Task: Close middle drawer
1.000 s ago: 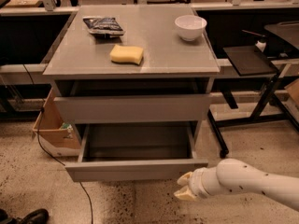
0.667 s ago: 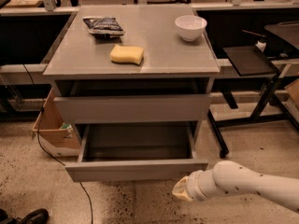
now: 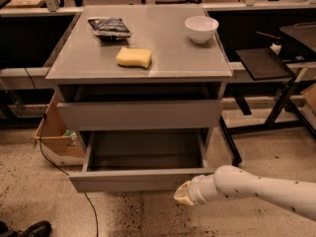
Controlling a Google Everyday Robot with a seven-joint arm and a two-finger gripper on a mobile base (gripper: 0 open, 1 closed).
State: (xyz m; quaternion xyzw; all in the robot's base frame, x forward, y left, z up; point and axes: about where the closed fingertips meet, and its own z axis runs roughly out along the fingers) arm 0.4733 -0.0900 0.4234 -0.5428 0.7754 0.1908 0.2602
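The middle drawer (image 3: 143,179) is pulled out of the grey cabinet (image 3: 98,65), low near the floor. Its flat front faces me and its bare grey floor (image 3: 145,152) shows between thin side walls. Above it sits a taller grey drawer front (image 3: 140,113), nearly flush. My gripper (image 3: 181,194) is at the end of the white arm (image 3: 247,187) that comes in from the lower right. It is just below and in front of the right end of the open drawer's front, close to it or touching it; I cannot tell which.
A yellow sponge (image 3: 134,57), a white bowl (image 3: 201,28) and a dark snack bag (image 3: 109,26) lie on the cabinet top. A cardboard box (image 3: 55,135) and a cable (image 3: 64,171) are on the left. A black stand (image 3: 266,93) is on the right, a shoe (image 3: 29,229) at the bottom left.
My gripper has moved a little to the left, along the front of the open drawer. The drawer stands as far out as before.
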